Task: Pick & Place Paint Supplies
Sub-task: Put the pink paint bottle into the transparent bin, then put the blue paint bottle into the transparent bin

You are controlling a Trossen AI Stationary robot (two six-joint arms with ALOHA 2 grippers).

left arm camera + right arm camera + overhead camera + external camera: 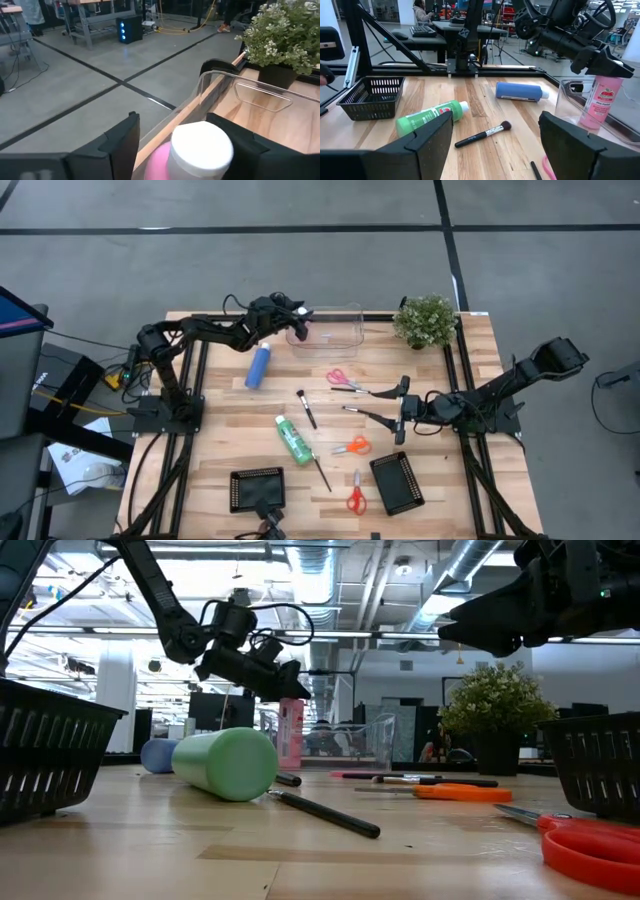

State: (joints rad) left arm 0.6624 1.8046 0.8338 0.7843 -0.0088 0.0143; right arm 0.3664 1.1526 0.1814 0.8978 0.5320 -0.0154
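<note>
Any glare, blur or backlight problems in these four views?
High view: even light, soft shadows, nothing blown out. Low view: bright ceiling lights leave the right end effector nearly a silhouette; the green bottle up close looks soft. Left wrist view: the pink bottle in the left end effector is blurred. Right wrist view: the clear bin shows faint reflections.

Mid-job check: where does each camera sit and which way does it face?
High: overhead, straight down on wooden table; both arms show.
Low: table-top height, level across; left gripper around pink white-capped bottle.
Left wrist: along own gripper, over that bottle, toward clear plastic bin.
Right wrist: past open right gripper toward left arm.
Shared: both wrists see that bottle.
</note>
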